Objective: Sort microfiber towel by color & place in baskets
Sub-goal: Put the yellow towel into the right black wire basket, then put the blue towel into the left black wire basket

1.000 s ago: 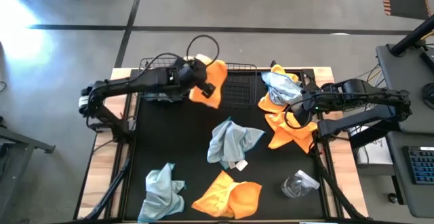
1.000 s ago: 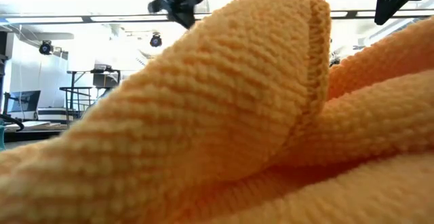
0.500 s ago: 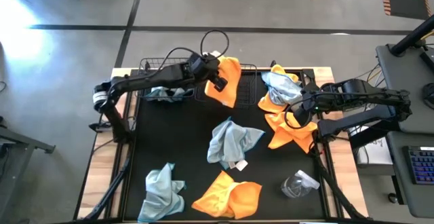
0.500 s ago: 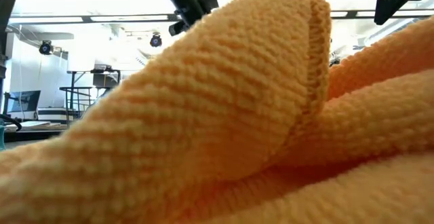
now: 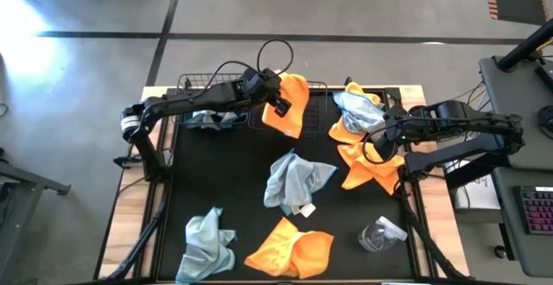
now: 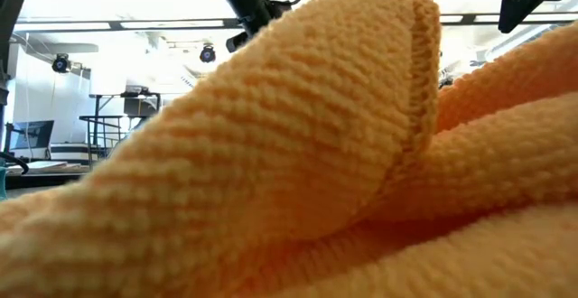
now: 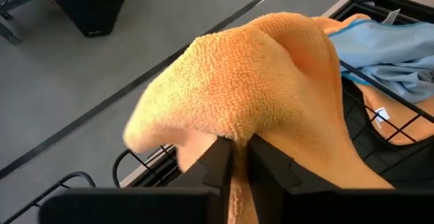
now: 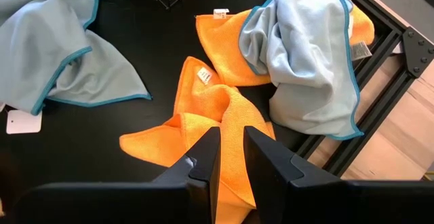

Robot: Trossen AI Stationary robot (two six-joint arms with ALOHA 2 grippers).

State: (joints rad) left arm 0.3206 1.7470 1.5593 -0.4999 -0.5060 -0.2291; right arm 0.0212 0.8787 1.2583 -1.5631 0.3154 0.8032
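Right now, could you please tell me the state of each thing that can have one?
Left gripper: jaws shut on orange microfiber towel, held above the black wire-mesh baskets.
Right gripper: jaws slightly open and empty, above crumpled orange towel lying on the table.
Pale blue-grey towel: crumpled, mid-table.
Clear plastic spray bottle: lying down.

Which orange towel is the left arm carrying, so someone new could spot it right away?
Start at the two black wire baskets along the table's far edge. Over the right-hand one, the left gripper has its jaws pinched on an orange towel. It is the only orange towel hanging in the air; the others lie on the table.
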